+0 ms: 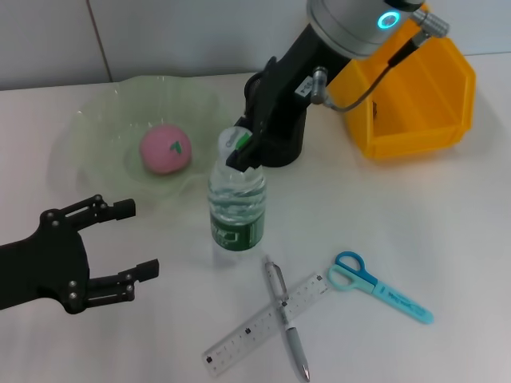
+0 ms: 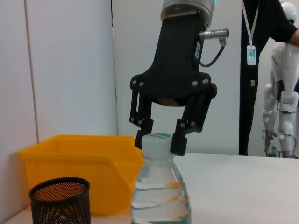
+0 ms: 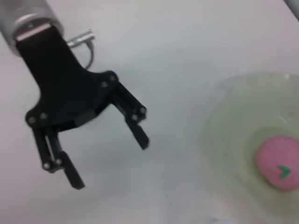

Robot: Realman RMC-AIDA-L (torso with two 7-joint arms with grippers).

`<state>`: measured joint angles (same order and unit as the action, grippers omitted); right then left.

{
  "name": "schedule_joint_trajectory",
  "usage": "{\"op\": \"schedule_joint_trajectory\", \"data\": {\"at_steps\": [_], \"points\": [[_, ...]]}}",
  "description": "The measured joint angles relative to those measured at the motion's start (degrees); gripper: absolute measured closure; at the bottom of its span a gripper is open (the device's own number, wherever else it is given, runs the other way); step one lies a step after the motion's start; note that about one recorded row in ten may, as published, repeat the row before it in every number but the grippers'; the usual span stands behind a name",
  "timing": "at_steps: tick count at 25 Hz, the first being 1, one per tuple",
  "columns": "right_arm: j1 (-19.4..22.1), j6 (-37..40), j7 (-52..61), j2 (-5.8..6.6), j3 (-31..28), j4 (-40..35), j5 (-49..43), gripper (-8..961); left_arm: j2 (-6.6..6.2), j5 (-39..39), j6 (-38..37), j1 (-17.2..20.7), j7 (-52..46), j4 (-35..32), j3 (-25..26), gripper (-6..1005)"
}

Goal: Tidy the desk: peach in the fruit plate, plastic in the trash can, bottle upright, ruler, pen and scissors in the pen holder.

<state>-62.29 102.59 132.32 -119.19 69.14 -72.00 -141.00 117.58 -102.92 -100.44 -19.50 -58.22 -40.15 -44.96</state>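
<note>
Head view shows you the peach in the fruit plate, the right gripper clamped on the upright bottle cap, left gripper open and empty, while ruler, pen and scissors lie on the desk, unsorted.

bottle label: green w/ white print, not legible
ruler: black tick marks, numbers too small to read
scissors cover: faint print, unreadable
peach: green leaf mark, no text
</note>
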Motion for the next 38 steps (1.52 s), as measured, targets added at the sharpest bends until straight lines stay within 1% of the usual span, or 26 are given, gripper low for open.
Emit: {"op": "schedule_joint_trajectory", "data": {"at_steps": [5,6,9,20,25,27,32,38], "points": [[-2.1,-0.8,-2.6,-0.07,0.1,3.1,0.9,530,0.23,0.0,0.5,-0.1,0.2,0.0,0.2,171],[-3.1,-1.2,-3.7,-0.08,0.1,4.8,1.0,530,0.23,0.0,0.5,-0.1,0.2,0.0,0.6,171],[-4.1,-1.8,-5.2,-0.11,0.3,6.6,1.0,530,0.24,0.0,0.6,0.0,0.6,0.8,2.2,171],[-4.2,-2.0,-7.7,-0.14,2.2,6.8,3.7,530,0.36,0.0,0.7,0.0,2.0,2.2,2.4,172],[-4.9,-3.3,-9.0,-0.25,2.7,7.3,4.7,530,-0.06,-0.1,0.8,0.2,1.7,2.2,3.0,172],[-5.8,-5.1,-9.2,-0.3,4.0,8.6,5.5,530,-0.26,-0.2,0.8,0.7,1.7,2.2,3.2,172],[-6.8,-6.4,-9.6,-0.34,4.5,10.2,6.0,530,-0.81,-0.5,0.9,2.0,2.0,2.2,5.0,172],[-7.4,-6.8,-9.8,-0.36,4.6,11.0,6.0,530,-1.01,-0.6,1.0,2.9,2.3,2.2,5.3,172]]}}
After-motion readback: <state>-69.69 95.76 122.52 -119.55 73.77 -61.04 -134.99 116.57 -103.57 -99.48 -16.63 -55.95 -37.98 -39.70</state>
